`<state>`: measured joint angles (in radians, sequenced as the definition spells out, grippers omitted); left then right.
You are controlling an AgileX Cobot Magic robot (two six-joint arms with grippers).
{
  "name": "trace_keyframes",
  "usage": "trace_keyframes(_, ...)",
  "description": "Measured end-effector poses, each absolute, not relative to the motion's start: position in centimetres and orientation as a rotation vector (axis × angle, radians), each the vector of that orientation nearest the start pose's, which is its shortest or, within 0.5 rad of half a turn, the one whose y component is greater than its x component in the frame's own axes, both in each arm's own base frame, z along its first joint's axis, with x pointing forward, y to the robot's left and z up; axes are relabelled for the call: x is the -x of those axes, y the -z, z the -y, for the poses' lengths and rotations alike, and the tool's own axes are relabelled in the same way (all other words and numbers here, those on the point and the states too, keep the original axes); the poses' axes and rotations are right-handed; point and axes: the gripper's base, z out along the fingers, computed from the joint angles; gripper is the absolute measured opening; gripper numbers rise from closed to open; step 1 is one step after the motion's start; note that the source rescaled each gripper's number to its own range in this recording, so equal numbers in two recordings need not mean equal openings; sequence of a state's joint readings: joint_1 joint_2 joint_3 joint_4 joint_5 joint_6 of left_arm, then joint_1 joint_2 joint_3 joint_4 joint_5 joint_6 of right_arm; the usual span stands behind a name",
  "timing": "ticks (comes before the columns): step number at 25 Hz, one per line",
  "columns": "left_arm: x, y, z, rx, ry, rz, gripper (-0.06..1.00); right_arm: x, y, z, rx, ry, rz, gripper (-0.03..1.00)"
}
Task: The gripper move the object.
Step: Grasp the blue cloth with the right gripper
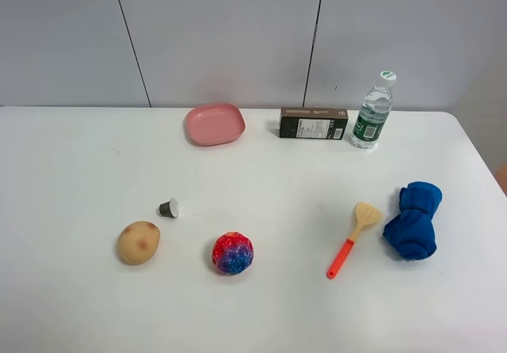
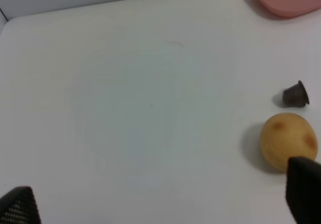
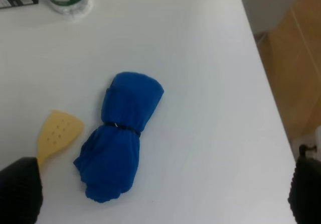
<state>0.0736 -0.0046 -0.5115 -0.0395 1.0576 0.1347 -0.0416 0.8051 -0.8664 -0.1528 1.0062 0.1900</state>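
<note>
Neither arm shows in the exterior high view. My left gripper (image 2: 160, 204) is open and empty; its fingertips (image 2: 303, 189) show at the frame's corners, one just beside a tan potato (image 2: 288, 141). The potato (image 1: 139, 242) lies at the table's front left, with a small dark capsule (image 1: 169, 207) behind it. My right gripper (image 3: 161, 194) is open and empty above a rolled blue cloth (image 3: 120, 133). The cloth (image 1: 413, 220) lies at the right, next to a yellow spatula with a red handle (image 1: 354, 238). A speckled red-blue ball (image 1: 233, 252) sits front centre.
A pink dish (image 1: 214, 123), a dark box (image 1: 313, 123) and a water bottle (image 1: 374, 110) stand along the back of the white table (image 1: 261, 179). The table's right edge (image 3: 273, 108) is close to the cloth, with floor beyond.
</note>
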Motion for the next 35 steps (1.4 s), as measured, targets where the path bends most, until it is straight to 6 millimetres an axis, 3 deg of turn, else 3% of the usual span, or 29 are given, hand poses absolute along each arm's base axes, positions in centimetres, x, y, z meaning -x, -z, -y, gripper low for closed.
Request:
trace_keyframes(8, 0.7, -28.1, 0.4, -0.064, -0.085, -2.025, 1.0, -17.5, -31.8, 2.1, -0.271, 0.16, -2.551, 0.99)
trace_keyframes(17, 0.7, -28.1, 0.4, -0.064, -0.085, -2.025, 1.0, -21.5, -29.2, 2.1, -0.355, 0.12, -2.565, 0.99)
trace_keyframes(29, 0.7, -28.1, 0.4, -0.064, -0.085, -2.025, 1.0, -26.3, -23.0, 1.9, -0.385, 0.081, -2.73, 0.98)
trace_keyframes(35, 0.7, -28.1, 0.4, -0.064, -0.086, -2.025, 1.0, -27.8, -20.1, 2.0, -0.411, 0.06, -2.786, 0.9)
